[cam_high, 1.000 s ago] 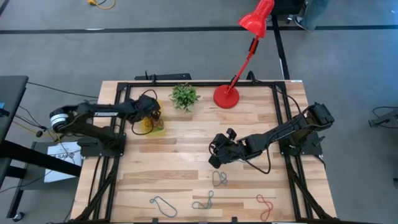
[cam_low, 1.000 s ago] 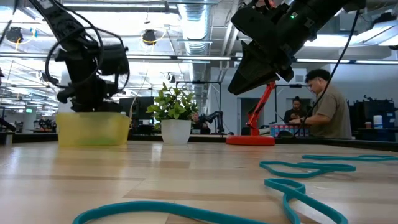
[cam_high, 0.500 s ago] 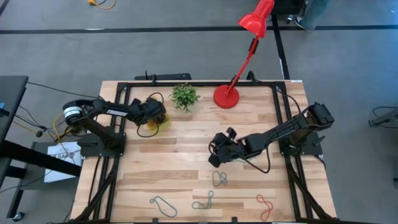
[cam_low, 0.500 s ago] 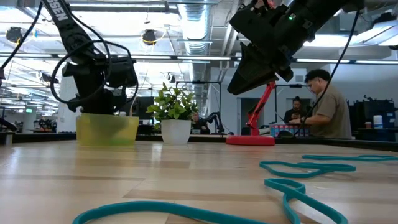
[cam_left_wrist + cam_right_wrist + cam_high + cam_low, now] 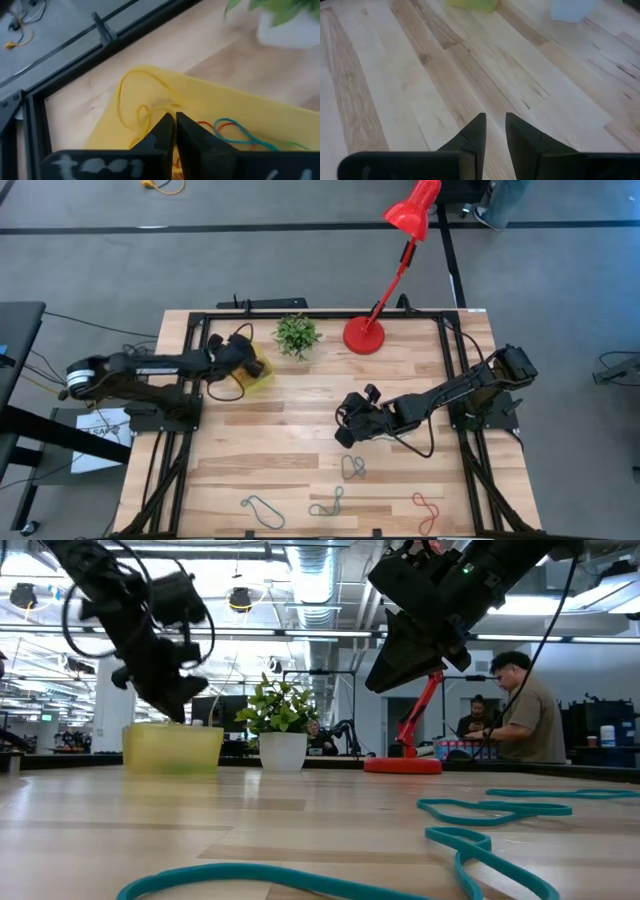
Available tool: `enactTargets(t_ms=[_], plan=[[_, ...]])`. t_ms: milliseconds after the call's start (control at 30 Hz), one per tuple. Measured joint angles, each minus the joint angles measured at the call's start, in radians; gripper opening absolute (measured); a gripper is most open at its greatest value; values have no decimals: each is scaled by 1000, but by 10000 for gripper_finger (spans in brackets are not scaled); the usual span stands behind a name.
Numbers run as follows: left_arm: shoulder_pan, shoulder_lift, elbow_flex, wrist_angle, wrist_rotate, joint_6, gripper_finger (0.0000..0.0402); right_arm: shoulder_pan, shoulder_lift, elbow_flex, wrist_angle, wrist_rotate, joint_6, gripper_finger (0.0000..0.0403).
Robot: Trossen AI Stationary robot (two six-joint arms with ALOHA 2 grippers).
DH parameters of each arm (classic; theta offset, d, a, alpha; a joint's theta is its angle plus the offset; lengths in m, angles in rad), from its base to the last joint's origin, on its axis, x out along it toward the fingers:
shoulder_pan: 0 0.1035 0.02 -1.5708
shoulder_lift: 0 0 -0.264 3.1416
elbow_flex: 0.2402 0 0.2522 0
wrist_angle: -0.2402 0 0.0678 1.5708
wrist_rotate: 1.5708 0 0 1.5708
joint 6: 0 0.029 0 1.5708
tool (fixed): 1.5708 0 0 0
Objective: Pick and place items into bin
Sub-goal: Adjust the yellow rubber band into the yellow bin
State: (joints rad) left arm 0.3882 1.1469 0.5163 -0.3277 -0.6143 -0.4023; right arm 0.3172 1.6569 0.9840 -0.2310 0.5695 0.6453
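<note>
The table (image 5: 300, 430) was pale wood in glued strips, smooth and faintly satin, its grain and darker streaks plain in the right wrist view. A matt black metal frame (image 5: 320, 313) edged it. The bin (image 5: 210, 110) looked like thin, slightly translucent yellow plastic. The loops (image 5: 490, 810) lay limp and rubbery, with a dull sheen. The lamp (image 5: 400, 250) was glossy red. Both hands looked like matt black plastic.

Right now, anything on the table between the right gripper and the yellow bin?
Nothing: high view shows bare wood between the right gripper and the yellow bin; the potted plant sits off that line.
</note>
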Motion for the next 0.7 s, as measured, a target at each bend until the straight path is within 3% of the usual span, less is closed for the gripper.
enactTargets(t_ms=[267,467,700], plan=[[-64,-202,0,-134,36,0,1,1,0,0,0,-4,1,67],[-88,-229,0,-204,129,31,1,1,0,0,0,-4,1,67],[-87,-200,1,-200,33,22,1,1,0,0,0,-4,1,67]])
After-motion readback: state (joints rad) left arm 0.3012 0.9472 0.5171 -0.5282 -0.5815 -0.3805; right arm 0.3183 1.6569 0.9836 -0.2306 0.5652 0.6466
